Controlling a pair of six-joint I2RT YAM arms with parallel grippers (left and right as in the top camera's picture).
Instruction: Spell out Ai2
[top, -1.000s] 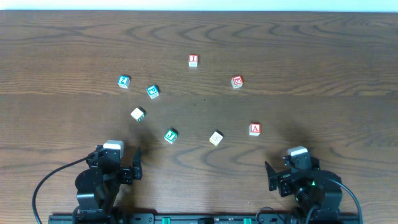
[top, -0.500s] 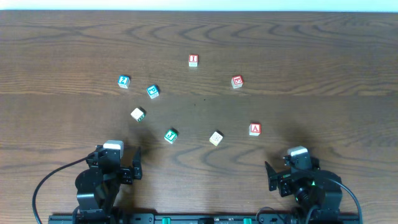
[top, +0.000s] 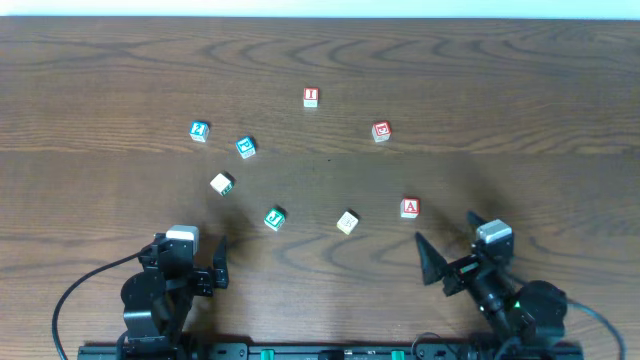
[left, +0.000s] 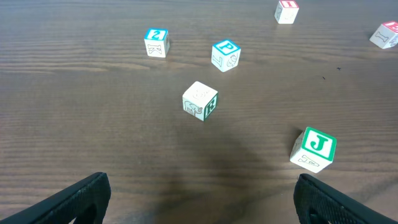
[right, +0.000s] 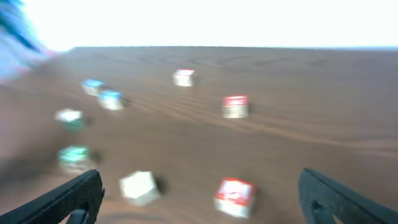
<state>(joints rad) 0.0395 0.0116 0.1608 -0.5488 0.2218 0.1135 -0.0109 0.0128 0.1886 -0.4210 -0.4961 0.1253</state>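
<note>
The red A block (top: 410, 207) lies right of centre, and shows blurred in the right wrist view (right: 234, 196). The red I block (top: 311, 97) is at the far middle. The blue 2 block (top: 199, 130) is at the far left, and also shows in the left wrist view (left: 156, 42). My right gripper (top: 450, 240) is open and empty, just short of the A block (right: 205, 202). My left gripper (top: 188, 252) is open and empty at the near left (left: 202, 199).
A blue P block (top: 245, 147), a white K block (top: 221, 183), a green J block (top: 275, 217), a plain pale block (top: 347, 222) and another red block (top: 381, 131) are scattered on the wooden table (top: 520, 100).
My right arm has moved forward and swung toward the A block; its wrist view is motion-blurred. The left arm and all the blocks have not moved.
</note>
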